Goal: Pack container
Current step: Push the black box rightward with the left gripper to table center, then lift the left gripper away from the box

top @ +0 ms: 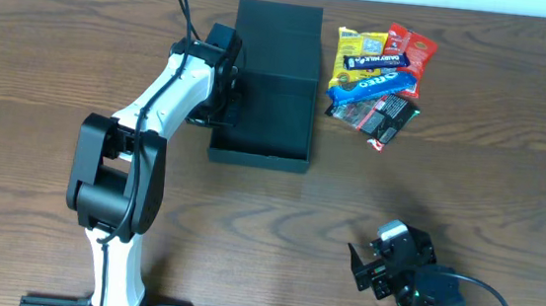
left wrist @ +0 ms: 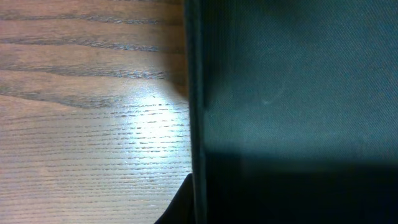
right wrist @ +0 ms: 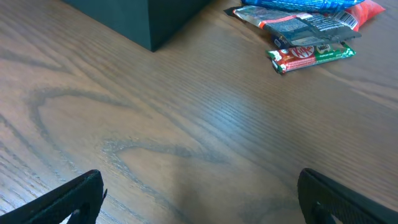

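Container (top: 275, 74) sits far-centre on bench (top: 468, 190), snack packets (top: 379, 78) just right of it; judged light, stiff matte cardboard, best pinched at a wall rim; left hand (top: 225, 87) at its left wall, closed; right hand (top: 367, 270) released, empty.

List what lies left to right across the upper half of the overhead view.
left arm → container → snack pile
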Action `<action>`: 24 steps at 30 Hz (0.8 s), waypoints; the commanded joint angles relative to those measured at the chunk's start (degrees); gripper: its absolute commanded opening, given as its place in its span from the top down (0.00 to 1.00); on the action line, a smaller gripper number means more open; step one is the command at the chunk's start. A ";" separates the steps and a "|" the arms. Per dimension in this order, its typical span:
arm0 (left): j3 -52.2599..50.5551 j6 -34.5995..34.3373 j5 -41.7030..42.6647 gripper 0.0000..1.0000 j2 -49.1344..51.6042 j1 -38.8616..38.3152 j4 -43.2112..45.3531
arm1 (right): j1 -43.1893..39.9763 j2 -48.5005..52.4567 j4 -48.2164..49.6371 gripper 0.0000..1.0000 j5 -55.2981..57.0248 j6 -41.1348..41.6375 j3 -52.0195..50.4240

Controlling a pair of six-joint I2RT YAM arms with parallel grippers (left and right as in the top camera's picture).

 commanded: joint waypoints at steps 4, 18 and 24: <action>0.70 -1.14 0.04 0.10 -0.04 -0.02 -1.03 | -0.09 -0.31 -0.02 0.01 0.39 0.42 -0.57; 16.35 13.22 -6.25 0.05 -8.55 1.77 -2.27 | -0.09 -0.31 -0.02 0.01 0.39 0.42 -0.57; 18.51 17.77 -5.90 0.04 -11.06 6.49 7.74 | -0.09 -0.31 -0.02 0.01 0.39 0.42 -0.57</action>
